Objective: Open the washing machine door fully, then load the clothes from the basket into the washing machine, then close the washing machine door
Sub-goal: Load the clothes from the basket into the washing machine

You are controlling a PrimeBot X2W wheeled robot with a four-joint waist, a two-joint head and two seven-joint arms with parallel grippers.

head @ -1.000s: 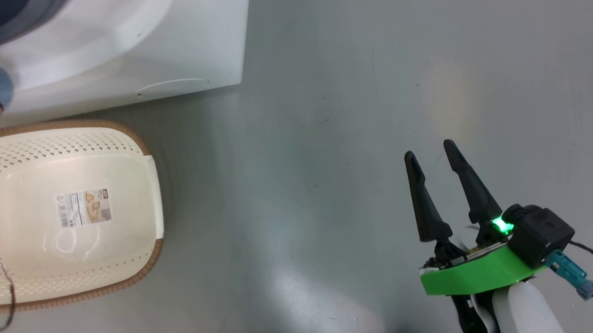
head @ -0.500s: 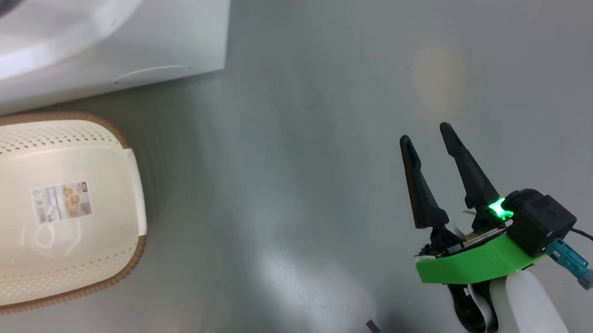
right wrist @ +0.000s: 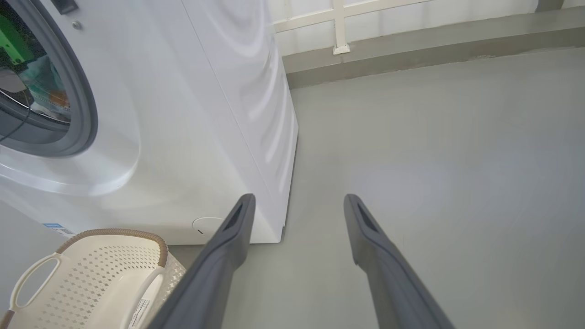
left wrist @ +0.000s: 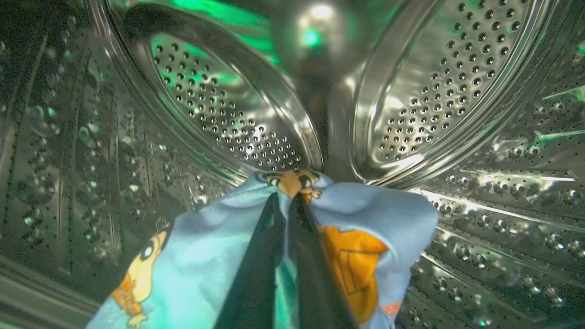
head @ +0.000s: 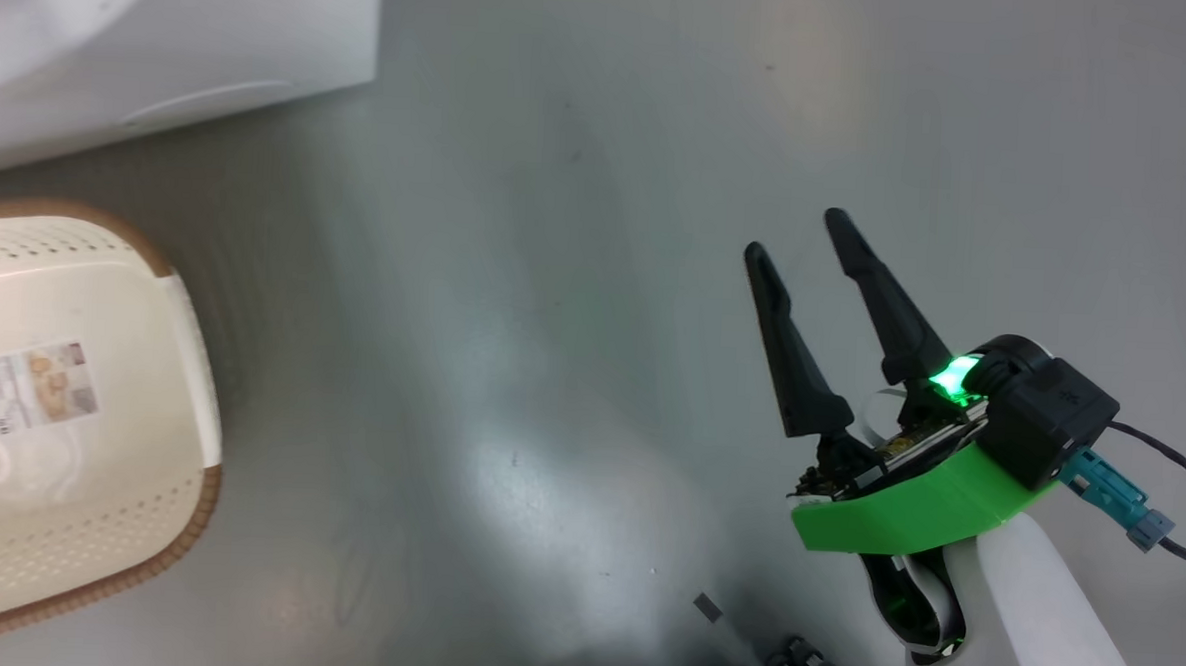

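Left jaws, lower centre of the left wrist view, clamped on a blue printed cloth [left wrist: 379, 214] deep in the washing machine drum [left wrist: 219, 114], best released low and far back so nothing trails out; right jaws apart over the floor [head: 576, 272].

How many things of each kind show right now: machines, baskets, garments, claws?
washing machine: 1
basket: 1
blue printed garment: 1
claws: 2 (left claw shut on the garment, right claw open)
Total: 5
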